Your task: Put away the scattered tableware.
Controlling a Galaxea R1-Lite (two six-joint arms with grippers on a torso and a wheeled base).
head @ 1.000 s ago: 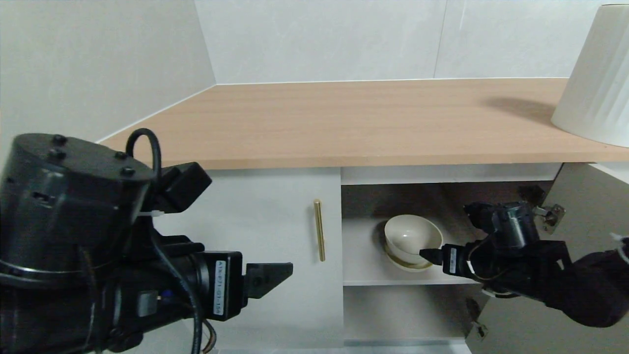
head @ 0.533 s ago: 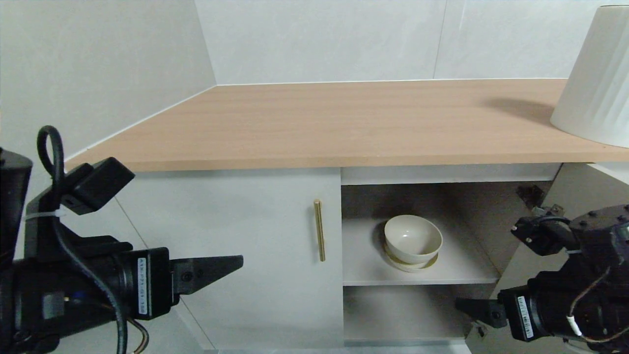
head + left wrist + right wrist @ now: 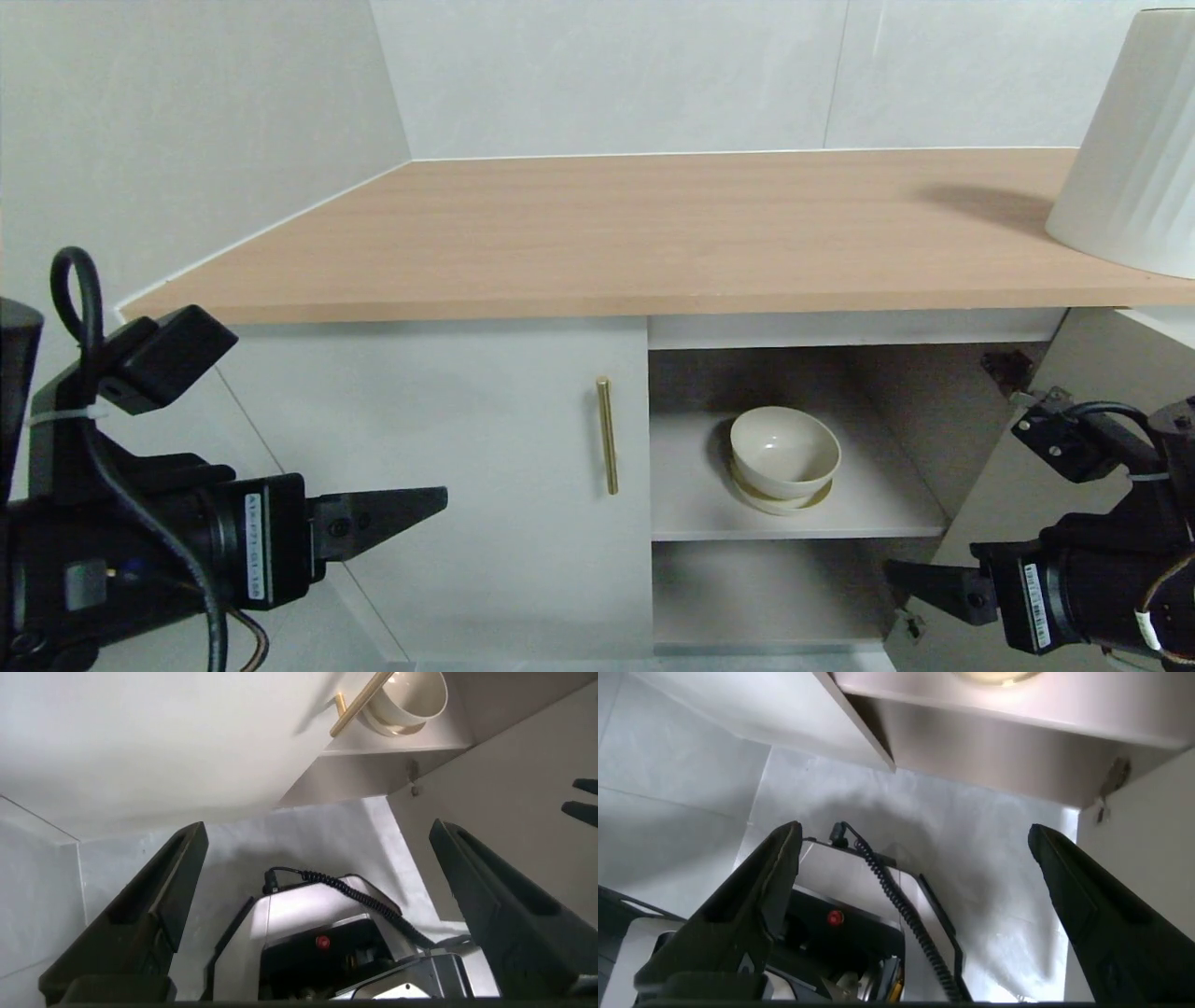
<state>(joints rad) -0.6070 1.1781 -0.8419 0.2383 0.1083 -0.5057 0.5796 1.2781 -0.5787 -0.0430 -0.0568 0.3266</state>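
Bowl (image 3: 784, 450): cream, upright, on the upper shelf (image 3: 878, 509) of the cabinet's right compartment, towards the left of that shelf. It sits on what looks like a shallow plate (image 3: 782, 505) with a yellowish rim, though little of it can be seen beneath the bowl.

Right door (image 3: 1008, 523): swung open to the right, hinges exposed. Left door (image 3: 467, 439): closed, with a vertical brass handle (image 3: 607, 448) near its right edge, just left of the open compartment.

Left pincer (image 3: 431, 500): near left, in front of the closed left door and well apart from the bowl, pointing right. In the left wrist view its fingers (image 3: 159, 915) are spread wide with nothing between them.

Right pincer (image 3: 894, 571): near right, in front of the open door and lower than the bowl's shelf, pointing left. Its fingers (image 3: 757, 905) are wide apart, nothing held.

Tabletop (image 3: 653, 233): wood-grain. A white lampshade (image 3: 1134, 149) stands at the far right.
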